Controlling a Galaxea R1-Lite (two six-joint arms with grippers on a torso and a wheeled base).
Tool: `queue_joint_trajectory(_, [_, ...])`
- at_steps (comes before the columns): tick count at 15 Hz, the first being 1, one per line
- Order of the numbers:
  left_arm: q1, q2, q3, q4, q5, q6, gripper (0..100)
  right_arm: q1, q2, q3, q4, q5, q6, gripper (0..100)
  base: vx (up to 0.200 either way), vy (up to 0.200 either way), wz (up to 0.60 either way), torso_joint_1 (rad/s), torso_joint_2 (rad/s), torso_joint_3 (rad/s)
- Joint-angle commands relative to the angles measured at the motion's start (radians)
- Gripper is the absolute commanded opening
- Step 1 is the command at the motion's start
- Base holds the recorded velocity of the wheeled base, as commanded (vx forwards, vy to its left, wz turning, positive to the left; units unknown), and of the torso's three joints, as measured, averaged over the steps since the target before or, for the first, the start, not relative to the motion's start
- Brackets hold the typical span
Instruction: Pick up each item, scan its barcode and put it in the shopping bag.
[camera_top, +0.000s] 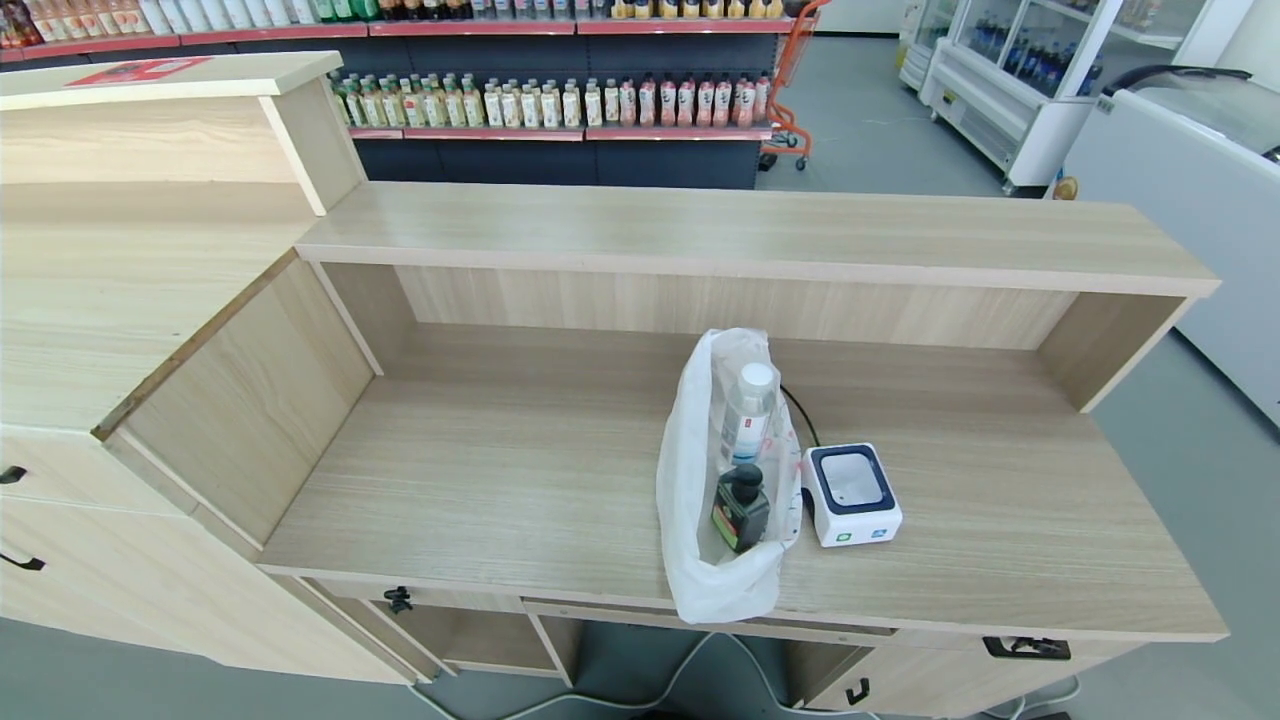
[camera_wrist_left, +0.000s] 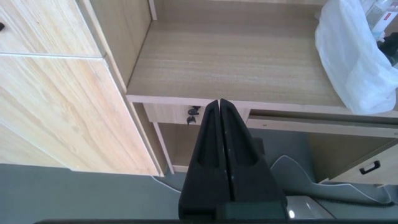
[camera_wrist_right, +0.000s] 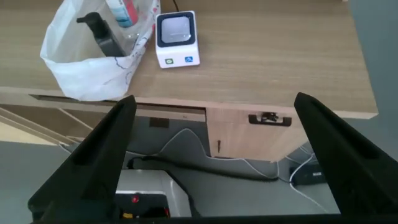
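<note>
Shopping bag (camera_top: 685, 470) stands open on bench (camera_top: 480, 480) near the front edge, its bottom bulging slightly over that edge. Inside it: clear white-capped bottle (camera_top: 750, 400) toward the back, dark pump bottle (camera_top: 740, 508) toward the front, both upright. Scanner (camera_top: 852, 492) sits just beside the bag on the robot's right.

Left end effector (camera_wrist_left: 219, 106) pinched fully closed, holding nothing, off the bench's front edge, bag well apart from it. Right end effector (camera_wrist_right: 216, 102) spread wide, holding nothing, also off the front edge, bag and scanner beyond it.

Side panels wall the bench left and right, and an upper shelf overhangs the rear. Broad wood surface runs from bag to left panel.
</note>
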Motion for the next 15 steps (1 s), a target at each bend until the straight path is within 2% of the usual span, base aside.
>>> queue_joint_trajectory(1, [0.000, 0.000, 0.000, 0.000, 0.000, 0.000, 0, -0.021, -0.202, 0.016, 0.049, 0.029, 0.001, 100, 0.000, 0.000, 0.00, 0.000, 0.00, 0.000])
queue_joint_trajectory(8, [0.000, 0.000, 0.000, 0.000, 0.000, 0.000, 0, -0.022, -0.219, 0.016, 0.049, -0.039, 0.036, 100, 0.000, 0.000, 0.00, 0.000, 0.00, 0.000])
queue_joint_trajectory(13, [0.000, 0.000, 0.000, 0.000, 0.000, 0.000, 0, -0.022, -0.219, 0.016, 0.052, -0.040, 0.181, 100, 0.000, 0.000, 0.00, 0.000, 0.00, 0.000])
queue_joint_trajectory(15, [0.000, 0.000, 0.000, 0.000, 0.000, 0.000, 0, -0.022, -0.219, 0.016, 0.052, -0.040, 0.181, 100, 0.000, 0.000, 0.00, 0.000, 0.00, 0.000])
